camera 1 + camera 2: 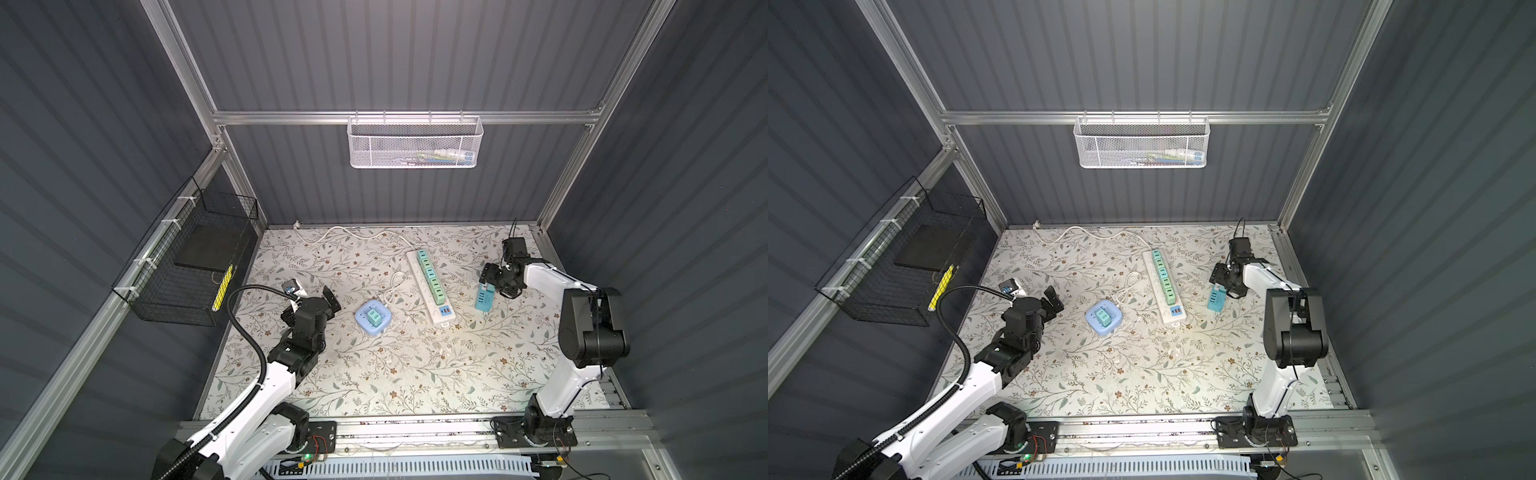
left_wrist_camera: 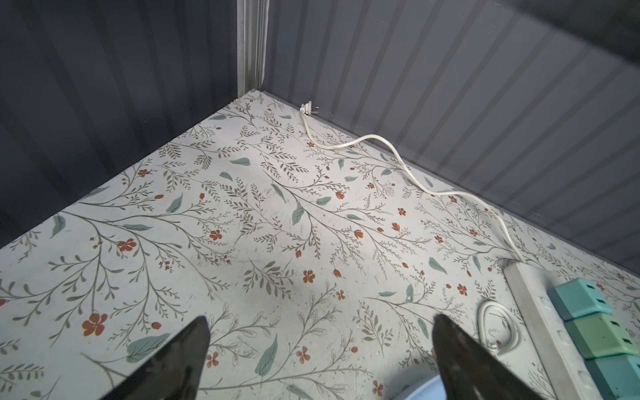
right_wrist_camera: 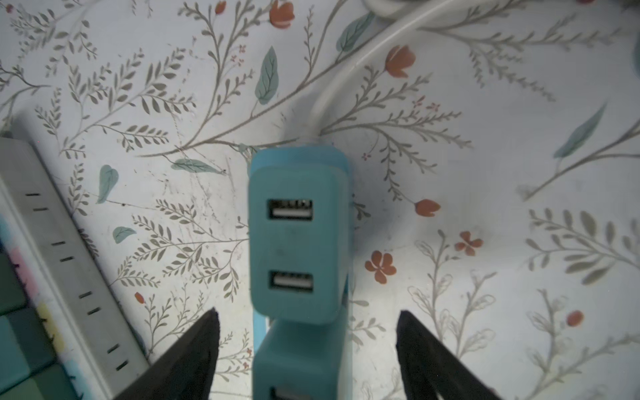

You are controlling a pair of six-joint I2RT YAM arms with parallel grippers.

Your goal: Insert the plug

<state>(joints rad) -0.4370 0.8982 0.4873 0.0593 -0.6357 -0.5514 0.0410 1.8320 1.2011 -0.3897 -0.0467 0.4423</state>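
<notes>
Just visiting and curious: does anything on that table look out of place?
Yes: the white power strip lies slanted across the table, and the plug on its cord lies loose by the back wall, connected to nothing.

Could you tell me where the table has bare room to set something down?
The widest bare stretch of the table runs from the near edge up to the blue socket hub. Another lies in the back left corner beside the white cord. The middle is crowded: hub, power strip, and teal USB charger straddled by the right gripper.
</notes>
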